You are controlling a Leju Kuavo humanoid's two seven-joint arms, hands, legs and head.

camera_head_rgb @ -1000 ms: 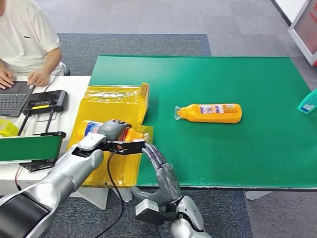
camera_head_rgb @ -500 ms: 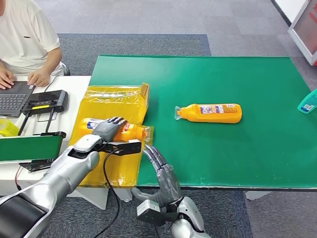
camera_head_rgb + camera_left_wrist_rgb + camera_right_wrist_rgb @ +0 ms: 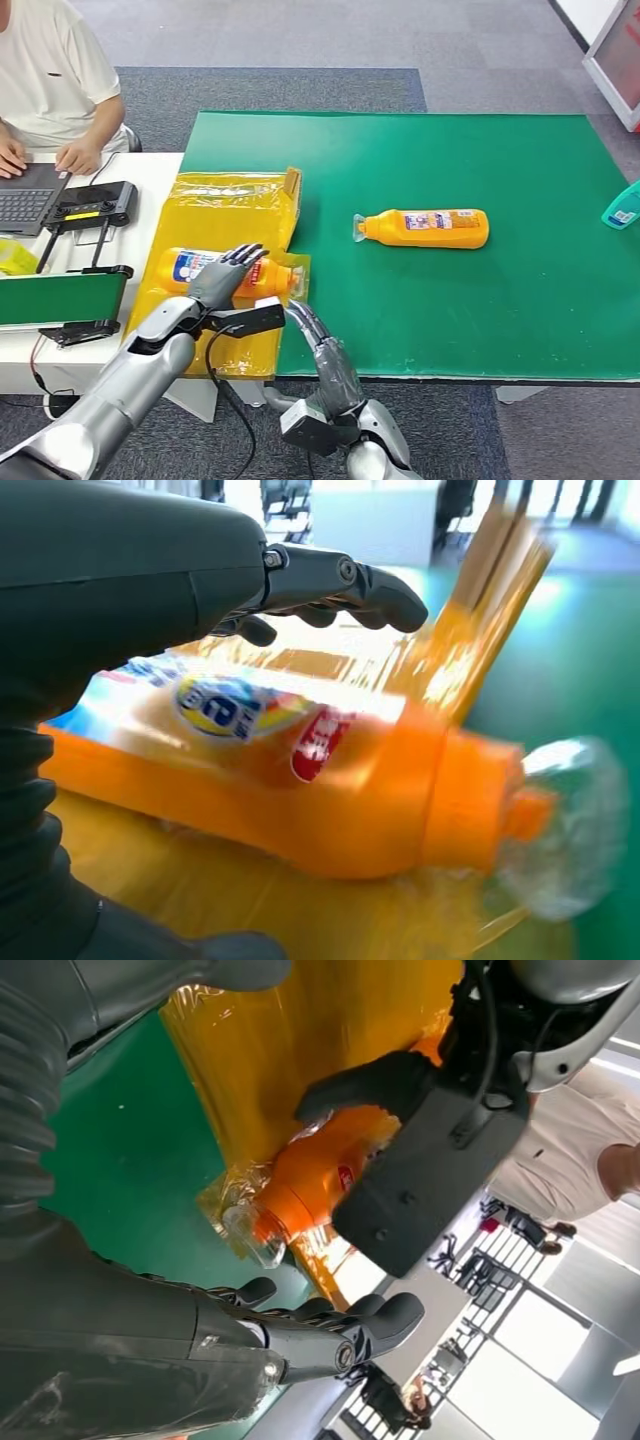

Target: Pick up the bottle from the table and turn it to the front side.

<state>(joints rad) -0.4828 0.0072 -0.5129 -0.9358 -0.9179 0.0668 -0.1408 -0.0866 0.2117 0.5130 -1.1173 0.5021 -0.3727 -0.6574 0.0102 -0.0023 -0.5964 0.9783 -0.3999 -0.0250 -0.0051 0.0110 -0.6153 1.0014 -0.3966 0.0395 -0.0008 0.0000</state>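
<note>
I see the left robot hand [image 3: 221, 277] spread above the orange bottle [image 3: 226, 271], gripping nothing; that bottle lies flat on yellow film [image 3: 226, 205] at the worktop's [image 3: 453, 310] 9 o'clock edge; right robot hand [image 3: 321, 335] open, at 6 o'clock of its cap.

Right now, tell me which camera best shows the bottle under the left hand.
Left wrist view: the bottle spans the frame, label and clear cap visible. Head view shows it small, partly behind the left hand. Right wrist view shows mainly its neck and cap.
</note>
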